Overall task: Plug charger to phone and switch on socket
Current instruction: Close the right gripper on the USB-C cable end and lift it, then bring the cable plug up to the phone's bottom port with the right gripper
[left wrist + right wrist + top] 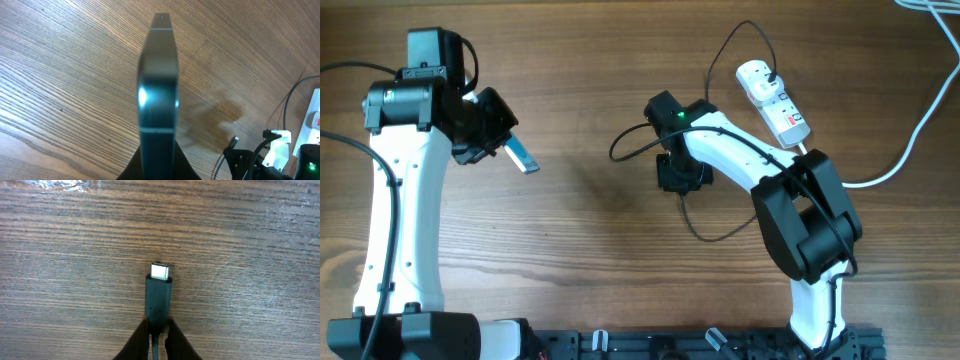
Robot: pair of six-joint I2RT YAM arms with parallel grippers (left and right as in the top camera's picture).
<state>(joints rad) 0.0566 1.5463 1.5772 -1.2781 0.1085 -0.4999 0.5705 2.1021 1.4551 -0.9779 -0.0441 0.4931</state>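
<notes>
The left gripper (503, 143) was pinching the phone (523, 158) by one end, clear of the table (590, 260). In the left wrist view the handset stuck straight out from between the closed-in fingers, seen edge-on, its cyan face catching a glare and its free end pointing away from the jaws. The right gripper (157, 331) was clamped on the charger (159, 297) just behind its connector, so the black housing and silver tip protruded beyond the fingertips, with wood grain beneath. From overhead the two grippers were well apart: the phone at the left, the connector near the middle of the table. The thin black cable looped out around the right gripper. Its far end appeared to reach the socket (772, 100), which lay diagonally at the upper right with small red marks on it — the plug itself was too small to make out surely. A thick white cord (910, 140) ran from the socket's lower end toward the right edge.
</notes>
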